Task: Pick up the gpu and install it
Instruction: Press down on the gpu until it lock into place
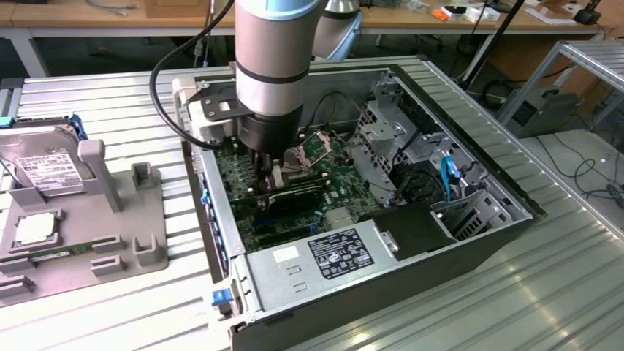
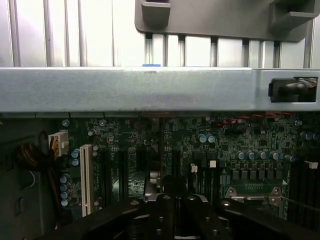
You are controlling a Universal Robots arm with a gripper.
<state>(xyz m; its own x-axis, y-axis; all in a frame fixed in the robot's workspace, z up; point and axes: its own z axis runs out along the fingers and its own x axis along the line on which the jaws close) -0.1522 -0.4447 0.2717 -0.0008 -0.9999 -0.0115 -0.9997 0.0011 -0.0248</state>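
Nearest the lens in the exterior view is the power supply (image 1: 326, 256) with its black label, at the near end of the open computer case (image 1: 468, 164); from there, going from the exterior view's left: a grey parts tray (image 1: 107, 241) on the ribbed table (image 1: 546, 292) carries a silver hard drive (image 1: 44, 164) stood on edge; well apart from it, inside the case, the arm reaches down over the green motherboard (image 1: 337, 183); the gripper (image 1: 270, 167) is closed, its tips low over the board. The gpu (image 1: 292, 196) (a dark flat card) lies just below those tips, seemingly down at its slot, long axis running toward the exterior view's right. Whether the fingers pinch its edge or merely press on it is hard to make out; the arm's body hides the contact. In the wrist view the black fingers (image 2: 160, 215) meet over the board; the card there is cut off beneath them.
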